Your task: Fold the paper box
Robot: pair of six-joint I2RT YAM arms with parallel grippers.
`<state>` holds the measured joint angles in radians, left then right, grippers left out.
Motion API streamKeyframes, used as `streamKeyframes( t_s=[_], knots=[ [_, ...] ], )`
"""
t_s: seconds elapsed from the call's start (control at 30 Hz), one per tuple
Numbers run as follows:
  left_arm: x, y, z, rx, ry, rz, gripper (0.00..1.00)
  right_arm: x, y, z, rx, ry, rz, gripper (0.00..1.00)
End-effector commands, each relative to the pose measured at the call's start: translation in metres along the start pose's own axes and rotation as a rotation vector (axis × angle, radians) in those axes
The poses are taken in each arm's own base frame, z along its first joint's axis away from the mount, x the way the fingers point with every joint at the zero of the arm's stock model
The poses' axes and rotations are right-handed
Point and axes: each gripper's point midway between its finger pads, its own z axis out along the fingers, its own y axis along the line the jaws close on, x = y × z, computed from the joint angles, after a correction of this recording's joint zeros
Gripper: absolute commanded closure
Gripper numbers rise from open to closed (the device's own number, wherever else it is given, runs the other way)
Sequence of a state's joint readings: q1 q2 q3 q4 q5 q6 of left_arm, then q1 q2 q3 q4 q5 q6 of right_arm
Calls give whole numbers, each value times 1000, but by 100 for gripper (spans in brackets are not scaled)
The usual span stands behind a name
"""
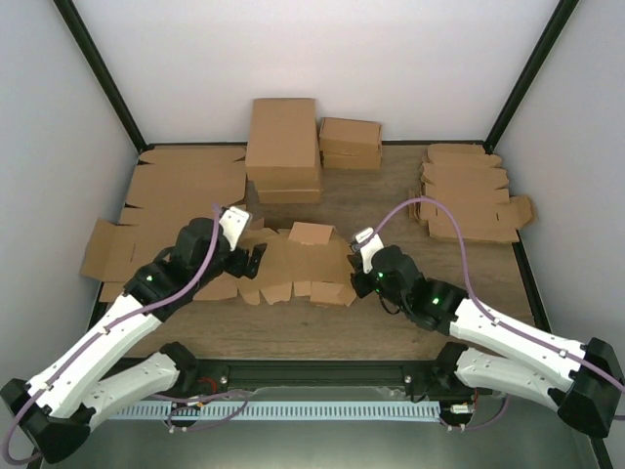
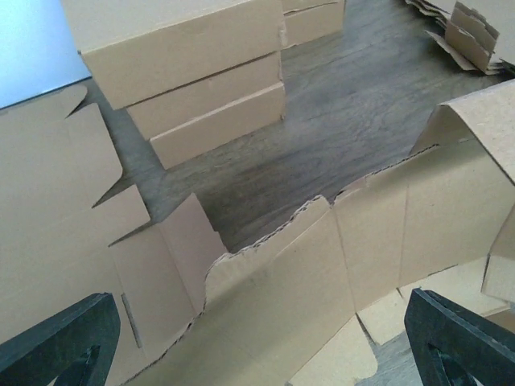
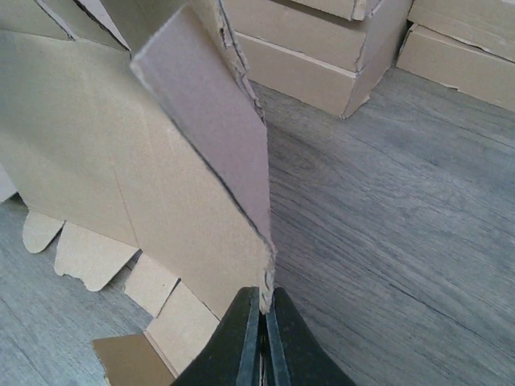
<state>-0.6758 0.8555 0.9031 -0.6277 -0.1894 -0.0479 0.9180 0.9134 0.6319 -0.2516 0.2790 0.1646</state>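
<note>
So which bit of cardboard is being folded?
Find the wooden table, then look at its middle. The paper box lies spread there. Unlike the folded boxes behind and the flat sheets beside, it has one flap standing up, and its right edge pinched in the right jaws.
</note>
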Motion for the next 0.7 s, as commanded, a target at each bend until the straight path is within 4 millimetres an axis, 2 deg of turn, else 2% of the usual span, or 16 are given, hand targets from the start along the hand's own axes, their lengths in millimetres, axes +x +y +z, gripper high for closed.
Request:
streamKeyframes(
  t_s=[0.0, 0.13, 0.4, 0.5, 0.67],
  knots=[
    [-11, -7, 0, 40, -33, 91, 0, -11, 4, -4, -27, -37, -12, 97],
    [-26, -29, 3, 149, -102, 222, 0, -10, 3, -3, -20, -20, -23, 96],
    [-50, -80, -4, 403, -194, 422, 0, -18, 3, -1, -12, -19, -38, 95],
    [-50, -94, 4, 393, -199, 556, 8, -21, 4, 0, -10, -12, -34, 95],
    [-48, -117, 8, 360, -269, 778, 11, -25, 9, 1, -31, -5, -33, 95]
  ],
)
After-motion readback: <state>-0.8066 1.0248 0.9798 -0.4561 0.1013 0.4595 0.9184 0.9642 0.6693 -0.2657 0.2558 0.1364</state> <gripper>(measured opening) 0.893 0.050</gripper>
